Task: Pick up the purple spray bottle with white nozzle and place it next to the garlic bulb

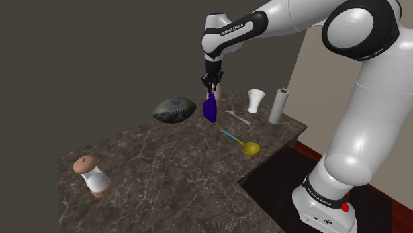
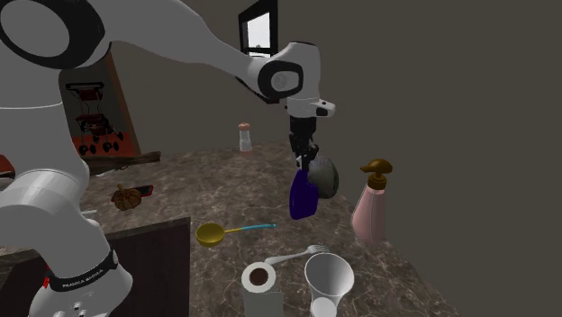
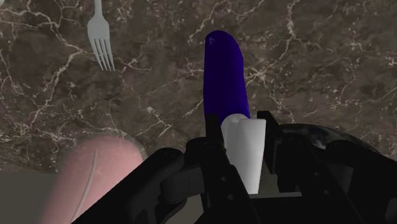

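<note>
The purple spray bottle (image 1: 210,110) hangs upright from its white nozzle (image 3: 244,153), with my black gripper (image 1: 211,87) shut on that nozzle. Its base is close over the dark marble counter (image 1: 165,172); I cannot tell whether it touches. In the second exterior view the bottle (image 2: 303,196) hangs below the gripper (image 2: 307,158). In the wrist view the gripper (image 3: 240,131) clasps the nozzle and the purple body (image 3: 224,73) points away. A dark grey oval lump (image 1: 174,110) lies just to the shoulder view's left of the bottle. A white shaker-like thing with a brown top (image 1: 92,176) stands far off at the counter's near-left end.
A pink pump bottle (image 2: 371,209) stands right behind the purple one. A fork (image 1: 237,117), a yellow spoon with a blue handle (image 1: 242,143), a white cup (image 1: 256,100) and a paper roll (image 1: 278,106) sit toward the counter's right end.
</note>
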You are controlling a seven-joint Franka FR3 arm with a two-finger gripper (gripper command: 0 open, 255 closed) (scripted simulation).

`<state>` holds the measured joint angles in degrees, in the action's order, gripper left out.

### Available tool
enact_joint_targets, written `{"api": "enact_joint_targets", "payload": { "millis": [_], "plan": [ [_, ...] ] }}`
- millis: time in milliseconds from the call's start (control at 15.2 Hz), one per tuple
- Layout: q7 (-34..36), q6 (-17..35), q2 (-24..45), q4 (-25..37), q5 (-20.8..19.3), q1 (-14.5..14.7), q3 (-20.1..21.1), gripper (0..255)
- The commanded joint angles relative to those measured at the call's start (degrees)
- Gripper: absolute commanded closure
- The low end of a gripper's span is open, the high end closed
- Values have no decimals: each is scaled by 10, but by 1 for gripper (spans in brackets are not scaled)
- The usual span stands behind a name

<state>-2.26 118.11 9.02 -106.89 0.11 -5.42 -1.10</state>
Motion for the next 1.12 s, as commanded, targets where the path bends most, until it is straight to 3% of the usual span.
{"api": "enact_joint_targets", "payload": {
  "millis": [0,1056],
  "plan": [
    [0,-14,-3,11,0,0,0,255],
    [0,-133,-21,112,-1,0,0,255]
  ]
}}
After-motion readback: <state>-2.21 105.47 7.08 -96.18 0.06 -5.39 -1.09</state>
